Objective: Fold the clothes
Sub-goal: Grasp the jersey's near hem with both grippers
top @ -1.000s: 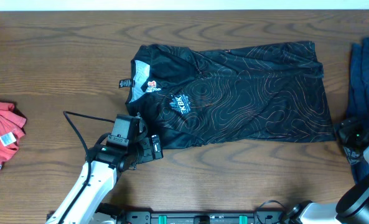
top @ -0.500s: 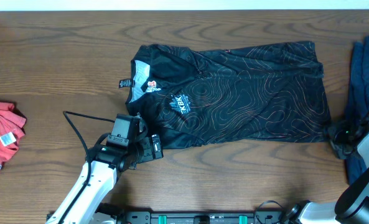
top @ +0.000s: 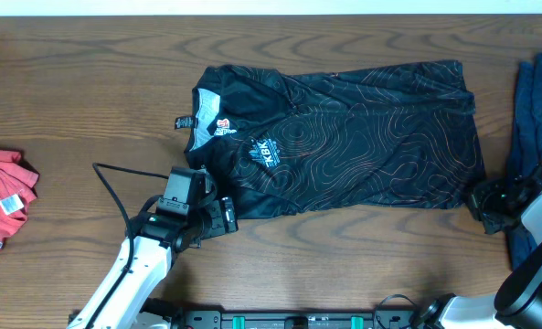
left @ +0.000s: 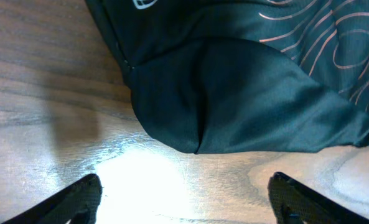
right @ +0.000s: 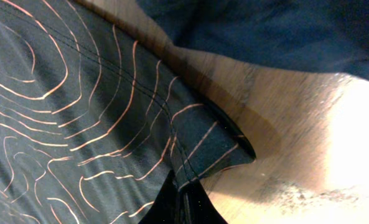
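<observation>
Wood table [top: 88,82]. Black jersey [top: 344,146] flat at ctr; dk blue shirt [top: 536,110] at rt edge, red shirt [top: 1,201] far left. Right gripper [top: 483,196] clamped on jersey's lower-rt corner. Left gripper [top: 217,217] jaws apart, just beside its lower-left edge.

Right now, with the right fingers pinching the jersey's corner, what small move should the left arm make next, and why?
Probably ease the left fingers forward and close on the black jersey's near corner: they stand open over bare table, cloth edge just ahead, while the right fingers are shut on the other corner.
</observation>
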Robot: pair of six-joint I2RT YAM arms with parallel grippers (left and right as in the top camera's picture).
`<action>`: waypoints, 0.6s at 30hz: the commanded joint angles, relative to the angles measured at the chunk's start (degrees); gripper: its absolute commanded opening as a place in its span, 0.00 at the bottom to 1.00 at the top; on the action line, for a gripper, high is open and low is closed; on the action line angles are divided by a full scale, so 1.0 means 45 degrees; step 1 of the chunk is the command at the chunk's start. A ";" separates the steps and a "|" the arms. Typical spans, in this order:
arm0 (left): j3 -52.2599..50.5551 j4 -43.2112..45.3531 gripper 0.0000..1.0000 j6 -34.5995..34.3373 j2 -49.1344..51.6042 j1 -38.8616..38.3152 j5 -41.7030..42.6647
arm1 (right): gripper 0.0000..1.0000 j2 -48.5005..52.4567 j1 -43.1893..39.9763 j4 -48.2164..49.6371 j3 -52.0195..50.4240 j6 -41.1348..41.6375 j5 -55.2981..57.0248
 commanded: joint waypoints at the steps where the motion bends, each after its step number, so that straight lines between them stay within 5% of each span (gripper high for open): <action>1: -0.0063 0.0005 0.82 -0.0291 0.0049 0.0024 0.0209 | 0.01 0.1263 0.0296 -0.0427 -0.1195 -0.0034 0.1234; 4: -0.0063 0.0092 0.89 -0.0627 0.0049 0.0024 0.0209 | 0.01 0.1263 0.0296 -0.0413 -0.1190 -0.0262 0.1234; 18: -0.0063 0.2229 0.88 -0.2380 0.2390 0.0024 0.0219 | 0.01 0.1263 0.0296 -0.0500 -0.1190 -0.0418 0.1224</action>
